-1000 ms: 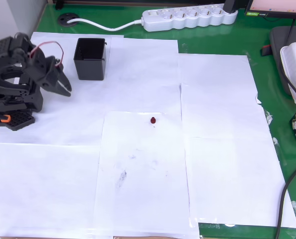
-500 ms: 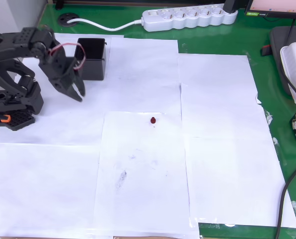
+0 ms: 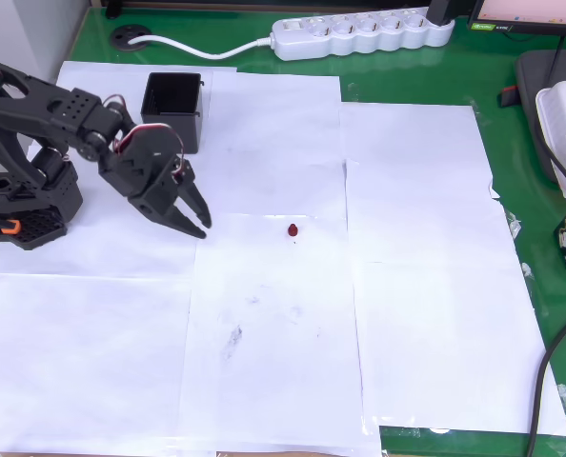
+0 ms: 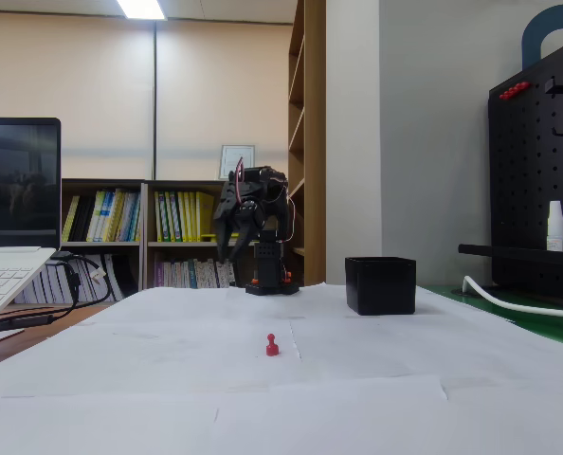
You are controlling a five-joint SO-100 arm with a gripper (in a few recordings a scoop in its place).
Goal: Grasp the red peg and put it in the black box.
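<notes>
The red peg (image 3: 293, 229) stands by itself on white paper near the middle of the table, and the fixed view shows the peg (image 4: 272, 347) upright in the foreground. The black box (image 3: 173, 133) is at the back left, open top up, and appears to the right of the arm as the box (image 4: 381, 284) in the fixed view. My black gripper (image 3: 204, 227) reaches out over the paper, fingertips pointing at the peg and roughly a hand's width left of it. The jaws look slightly open with nothing between them. From the fixed view the gripper (image 4: 227, 248) hangs above the table, behind the peg.
The arm's base (image 3: 26, 205) sits at the left edge. A white power strip (image 3: 359, 33) and its cable lie along the back. White and dark devices (image 3: 564, 114) crowd the right edge on the green mat (image 3: 512, 190). A laptop (image 4: 7, 256) stands at one side.
The arm has swung out from beside the black box and stretched over the paper, bringing the gripper much closer to the red peg. The peg and box have not moved.
</notes>
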